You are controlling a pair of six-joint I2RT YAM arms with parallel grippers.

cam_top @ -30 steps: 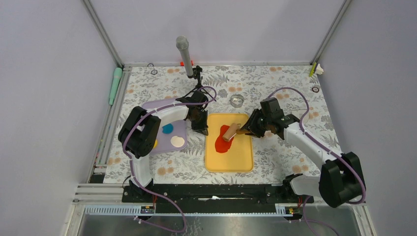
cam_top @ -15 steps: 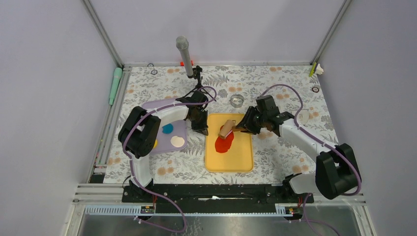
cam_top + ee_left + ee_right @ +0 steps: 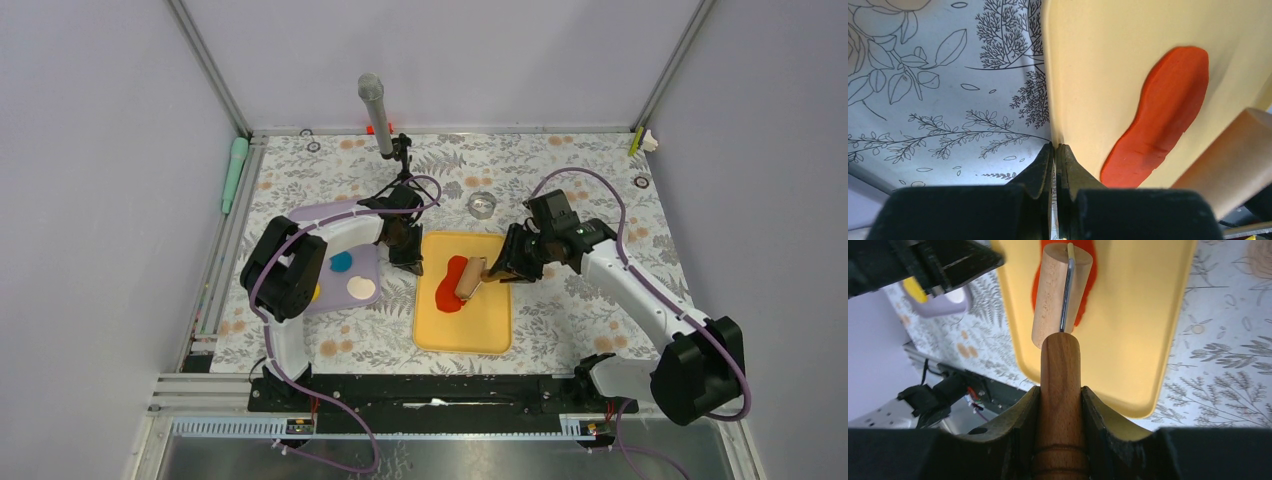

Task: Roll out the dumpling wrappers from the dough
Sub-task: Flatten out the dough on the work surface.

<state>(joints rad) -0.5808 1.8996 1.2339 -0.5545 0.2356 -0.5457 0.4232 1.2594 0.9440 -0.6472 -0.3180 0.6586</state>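
A red dumpling wrapper (image 3: 449, 289) lies flattened into a long oval on the yellow tray (image 3: 490, 325). It also shows in the left wrist view (image 3: 1163, 115). My right gripper (image 3: 492, 269) is shut on the wooden handle (image 3: 1060, 370) of a rolling pin. The pin's roller (image 3: 468, 279) is held up clear of the red clay (image 3: 1088, 280). My left gripper (image 3: 412, 266) is shut on the tray's left rim (image 3: 1054, 125), its jaws pinched together (image 3: 1055, 146) beside the clay.
A purple plate (image 3: 372, 262) left of the tray holds a blue disc (image 3: 341, 262), a cream disc (image 3: 361, 288) and a yellow one partly hidden by the left arm. A small metal cup (image 3: 482, 204) stands behind the tray. A microphone (image 3: 375, 105) stands at the back.
The right gripper pushed the roller toward the back of the tray, then drew it back toward the near side over the red clay. The clay looks longer. The left gripper has not moved.
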